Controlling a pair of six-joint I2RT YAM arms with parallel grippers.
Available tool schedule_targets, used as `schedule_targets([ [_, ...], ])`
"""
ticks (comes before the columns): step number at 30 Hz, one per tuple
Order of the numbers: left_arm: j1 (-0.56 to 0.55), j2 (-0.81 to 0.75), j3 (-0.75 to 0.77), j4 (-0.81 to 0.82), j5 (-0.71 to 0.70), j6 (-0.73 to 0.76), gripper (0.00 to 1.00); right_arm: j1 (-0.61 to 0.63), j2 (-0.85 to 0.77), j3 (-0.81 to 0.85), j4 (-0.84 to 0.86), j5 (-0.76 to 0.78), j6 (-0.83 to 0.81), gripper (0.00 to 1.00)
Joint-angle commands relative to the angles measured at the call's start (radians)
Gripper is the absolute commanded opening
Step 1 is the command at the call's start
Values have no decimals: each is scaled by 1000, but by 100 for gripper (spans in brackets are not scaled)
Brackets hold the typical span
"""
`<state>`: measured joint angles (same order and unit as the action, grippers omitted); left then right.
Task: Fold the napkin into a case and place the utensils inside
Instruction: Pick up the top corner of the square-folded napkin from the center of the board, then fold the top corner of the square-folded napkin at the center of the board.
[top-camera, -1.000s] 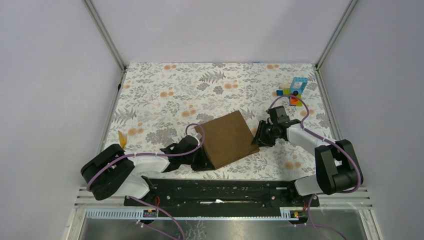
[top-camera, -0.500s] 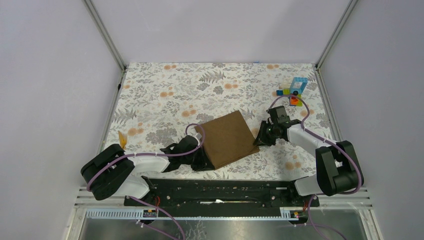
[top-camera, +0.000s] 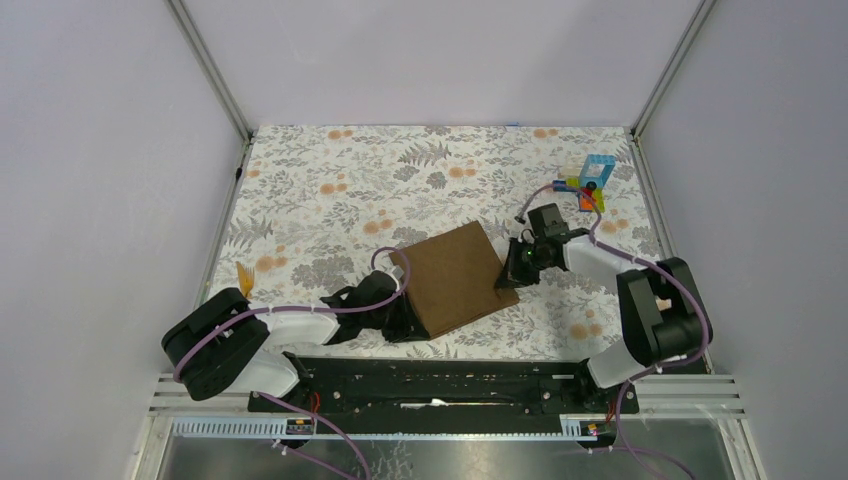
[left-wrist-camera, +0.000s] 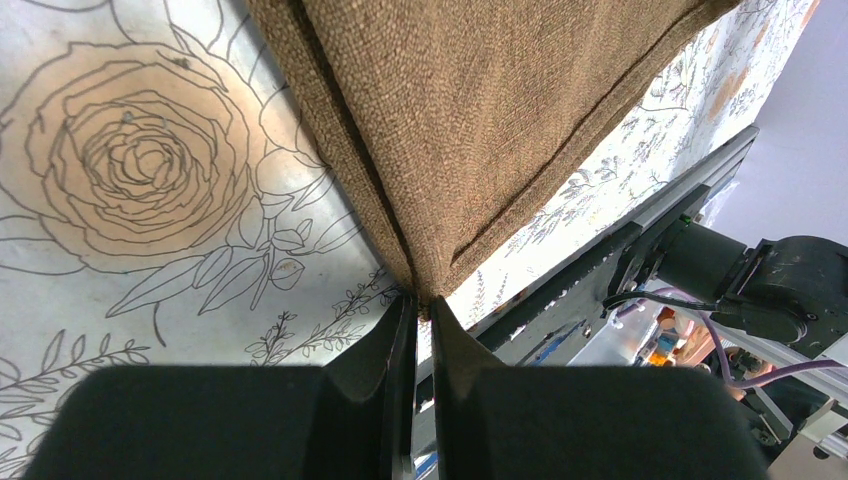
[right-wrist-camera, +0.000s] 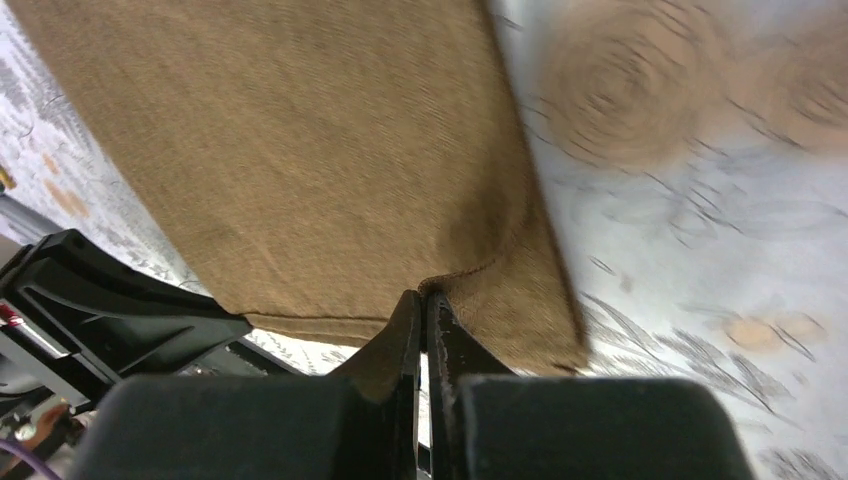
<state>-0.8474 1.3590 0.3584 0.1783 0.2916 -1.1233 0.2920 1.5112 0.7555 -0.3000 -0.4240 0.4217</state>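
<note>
The brown napkin (top-camera: 452, 277) lies on the floral covering in front of both arms. My left gripper (top-camera: 404, 324) is shut on its near left corner, which the left wrist view shows pinched between the jaws (left-wrist-camera: 420, 302) with a doubled hem of napkin (left-wrist-camera: 480, 100) above. My right gripper (top-camera: 506, 277) is shut on the napkin's right corner; in the right wrist view (right-wrist-camera: 424, 296) that corner is lifted and curled over the napkin (right-wrist-camera: 300, 150). One thin yellow-orange utensil (top-camera: 243, 277) shows by the table's left edge, beside the left arm.
A small stack of colourful toy blocks (top-camera: 589, 180) stands at the far right, behind the right arm. The floral table covering (top-camera: 350, 180) spreads to the frame posts at the back. The black base rail (top-camera: 430, 385) runs along the near edge.
My right gripper has moved left and slightly away, drawing the napkin's right corner inward over the cloth. The left arm has not moved.
</note>
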Motion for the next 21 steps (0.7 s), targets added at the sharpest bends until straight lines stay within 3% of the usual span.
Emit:
schedule_targets([
  [1,-15,42,-33,-103,-49,36,13,78,86,126,41,-101,-28,0],
  [10,-17,45,-36,-103,-57,27,12,252,346,372,167,-186,90,0],
  [16,-19,47,-39,-104,-57,20,13,303,474,498,224,-187,154,0],
  [21,-21,3,-31,-136,-57,17,30,306,532,545,247,-199,185,0],
])
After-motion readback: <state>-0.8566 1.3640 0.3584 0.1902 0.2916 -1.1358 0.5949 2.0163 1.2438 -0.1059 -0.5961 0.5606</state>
